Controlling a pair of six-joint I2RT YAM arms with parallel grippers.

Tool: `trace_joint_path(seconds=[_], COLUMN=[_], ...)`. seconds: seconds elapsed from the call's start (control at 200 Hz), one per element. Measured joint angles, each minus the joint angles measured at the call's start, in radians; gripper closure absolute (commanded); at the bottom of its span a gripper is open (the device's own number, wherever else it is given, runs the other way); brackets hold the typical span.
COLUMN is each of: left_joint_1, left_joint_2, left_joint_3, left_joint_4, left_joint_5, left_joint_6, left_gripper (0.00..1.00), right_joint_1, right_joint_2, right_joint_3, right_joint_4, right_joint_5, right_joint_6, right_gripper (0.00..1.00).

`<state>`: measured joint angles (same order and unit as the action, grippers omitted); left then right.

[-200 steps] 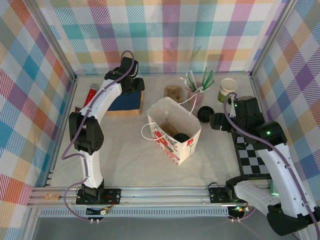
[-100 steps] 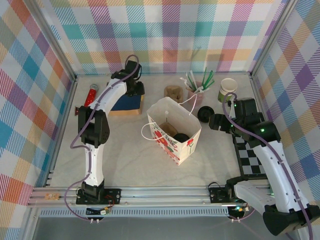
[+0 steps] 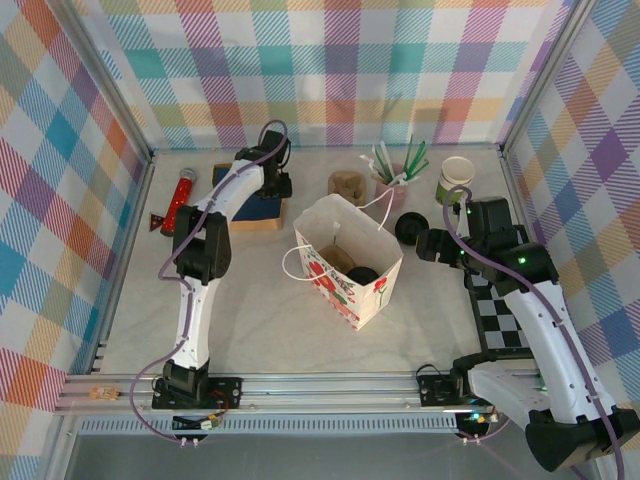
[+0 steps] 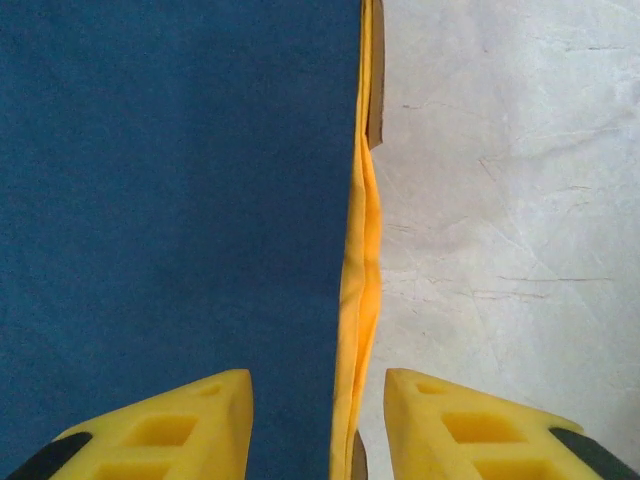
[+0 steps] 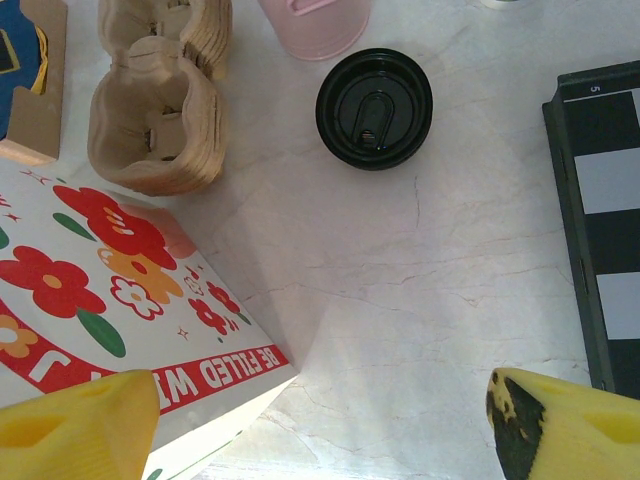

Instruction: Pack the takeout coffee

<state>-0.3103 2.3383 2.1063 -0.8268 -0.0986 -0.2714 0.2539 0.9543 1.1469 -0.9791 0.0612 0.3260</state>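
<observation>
From above, a flowered paper bag [image 3: 345, 290] is seen standing open in the middle of the table [image 3: 250, 320], presumably so that things can be lowered in from the top; something dark and round lies inside it, too small to be identified. A loose black lid is set on the table just right of the bag. The right gripper [image 3: 427, 243] is held just beside it, probably in readiness to take it. The left gripper [image 3: 271, 190] is placed at the right edge of a blue box [image 3: 243, 206] at the back. In the left wrist view, the jaws are seen parted astride the box's yellow edge [image 4: 358, 300], with nothing clamped. In the right wrist view, the jaws are spread wide and empty. The lid is seen ahead, near a pink cup [image 5: 315, 20] and a stacked cup carrier [image 5: 150, 120], well clear of the fingers.
</observation>
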Motion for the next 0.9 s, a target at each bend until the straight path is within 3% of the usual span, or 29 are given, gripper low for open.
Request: trace_joint_path(seconds=[0.9], left_joint_1=[0.0], left_joint_2=[0.093], left_joint_3=[0.111], left_joint_4=[-0.042], left_joint_5=[-0.021], left_joint_6=[0.012], left_gripper=[0.68], right_joint_1=[-0.006], right_joint_2=[-0.001], right_joint_3=[0.0], right_joint_4=[0.0], right_joint_5=[-0.003], right_joint_6=[0.0], right_gripper=[0.18])
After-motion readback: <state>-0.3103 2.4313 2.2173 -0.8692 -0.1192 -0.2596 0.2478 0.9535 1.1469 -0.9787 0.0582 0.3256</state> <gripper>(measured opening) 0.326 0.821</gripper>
